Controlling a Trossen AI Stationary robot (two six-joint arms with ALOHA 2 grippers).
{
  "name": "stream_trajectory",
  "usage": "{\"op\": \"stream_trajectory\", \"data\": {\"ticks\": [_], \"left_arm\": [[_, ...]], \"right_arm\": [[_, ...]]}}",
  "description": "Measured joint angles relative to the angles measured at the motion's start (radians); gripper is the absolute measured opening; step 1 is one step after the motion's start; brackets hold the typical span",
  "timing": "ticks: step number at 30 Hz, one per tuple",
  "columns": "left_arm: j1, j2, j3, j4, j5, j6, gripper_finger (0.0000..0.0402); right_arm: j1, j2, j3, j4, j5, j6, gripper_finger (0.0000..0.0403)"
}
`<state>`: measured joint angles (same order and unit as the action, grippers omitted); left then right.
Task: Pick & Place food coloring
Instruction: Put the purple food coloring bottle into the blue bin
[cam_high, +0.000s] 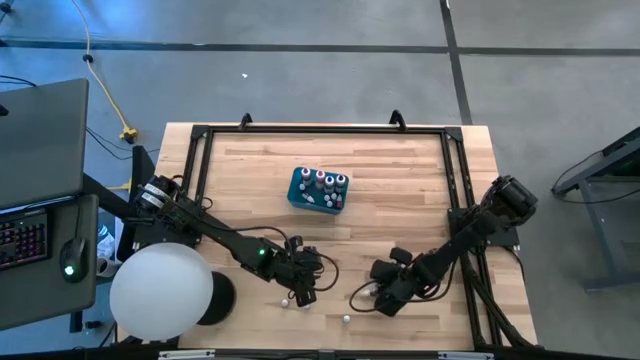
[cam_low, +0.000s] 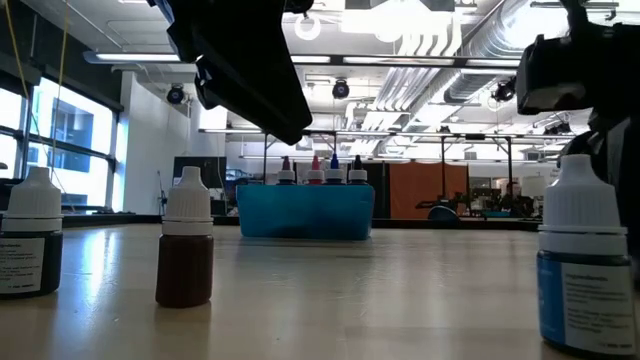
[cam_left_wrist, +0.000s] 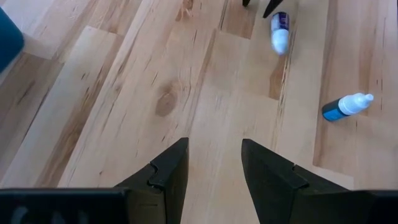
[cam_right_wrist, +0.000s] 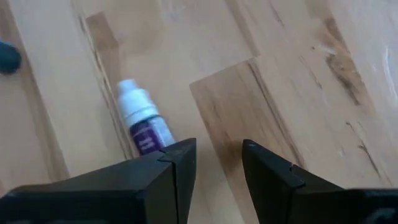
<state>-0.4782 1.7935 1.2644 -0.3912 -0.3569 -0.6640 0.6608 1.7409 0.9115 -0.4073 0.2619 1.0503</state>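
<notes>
- Desk (cam_high: 400, 180): pale wood planks inside a black frame; carries every item listed below.
- Left arm, with left end effector (cam_high: 300, 285): reaches to about 6 o'clock of the desk. Its wrist view shows the fingers spread moderately with bare wood between them, holding nothing.
- Right arm, with right end effector (cam_high: 375, 296): reaches in from 4 o'clock to a spot just right of the left one. Fingers part-open and empty.
- Teal box (cam_high: 318, 190): near the desk's centre, toward 12 o'clock of both end effectors; several capped bottles stand in it.
- Food coloring, loose bottles: one purple-labelled, white-capped bottle (cam_right_wrist: 140, 122) lies just beside the right end effector's finger, outside the gap. A blue bottle (cam_left_wrist: 346, 106) stands upright farther off in the left wrist view. A brown bottle (cam_low: 187, 250) stands upright in the low view. Small white caps show near 6 o'clock in the high view.
- Step in hand, judged: approach for a pick, nothing grasped yet.
- Next move, judged: the right end effector needs to shift sideways so the purple bottle sits between its fingers, then lower and close.
</notes>
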Motion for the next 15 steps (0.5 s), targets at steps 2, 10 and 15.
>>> {"op": "stream_trajectory", "data": {"ticks": [2, 10, 15], "left_arm": [[0.000, 0.000, 0.000, 0.000, 0.000, 0.000, 0.0145], [0.000, 0.000, 0.000, -0.002, -0.001, 0.002, 0.0145], [0.000, 0.000, 0.000, -0.001, -0.001, 0.004, 0.0145]], "right_arm": [[-0.004, 0.002, 0.000, 0.001, -0.010, -0.018, 0.0122], [-0.013, -0.049, 0.037, -0.022, -0.082, -0.312, 0.0122], [0.004, -0.120, 0.104, -0.136, -0.006, -0.582, 0.0122]]}}
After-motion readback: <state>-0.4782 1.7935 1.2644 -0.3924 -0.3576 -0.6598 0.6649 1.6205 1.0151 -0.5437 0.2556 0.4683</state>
